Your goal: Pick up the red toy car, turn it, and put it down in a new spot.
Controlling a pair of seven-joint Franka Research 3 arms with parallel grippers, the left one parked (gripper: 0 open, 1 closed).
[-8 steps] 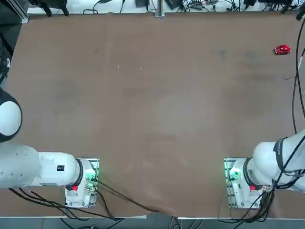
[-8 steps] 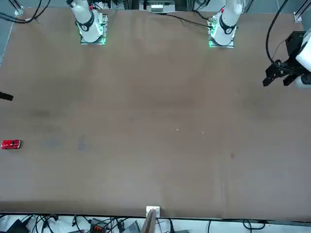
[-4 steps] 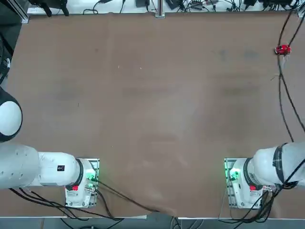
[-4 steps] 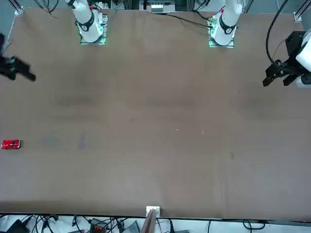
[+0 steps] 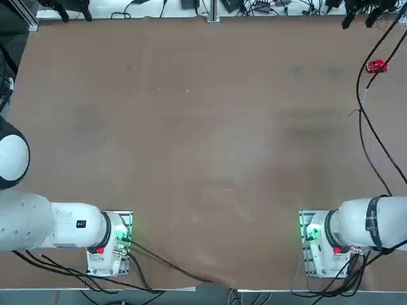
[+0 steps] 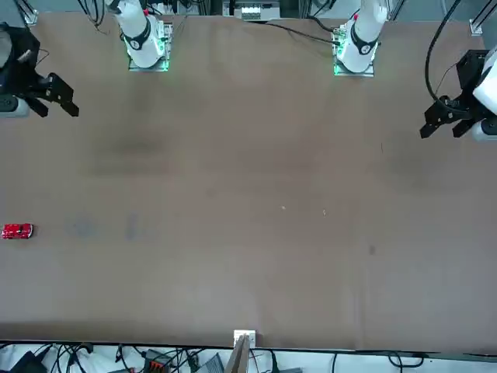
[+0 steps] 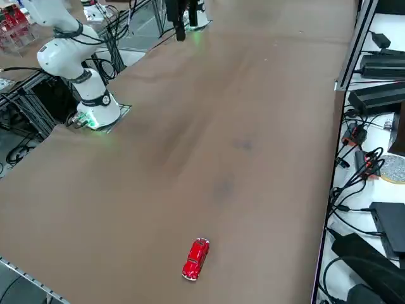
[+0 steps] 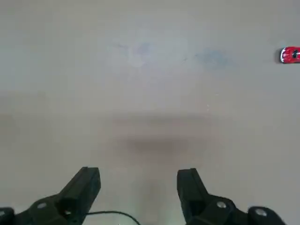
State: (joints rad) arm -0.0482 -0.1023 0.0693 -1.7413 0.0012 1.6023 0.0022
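The red toy car lies alone near the table's far right corner, also seen in the front view and the right side view. My right gripper hangs high over the table's right side, well apart from the car and nearer the robot's side of the table. In the wrist view its two black fingers stand wide apart with nothing between them, the gripper open over bare tabletop, and the car shows small at the picture's edge.
The brown table carries both white arm bases with green lights at its near edge. A black cable hangs over the right side. Cables and power bricks lie beyond the far edge.
My right gripper has come in from the table's right edge and drawn back toward the robot's side. Its cable has swung inward. The red car has not moved.
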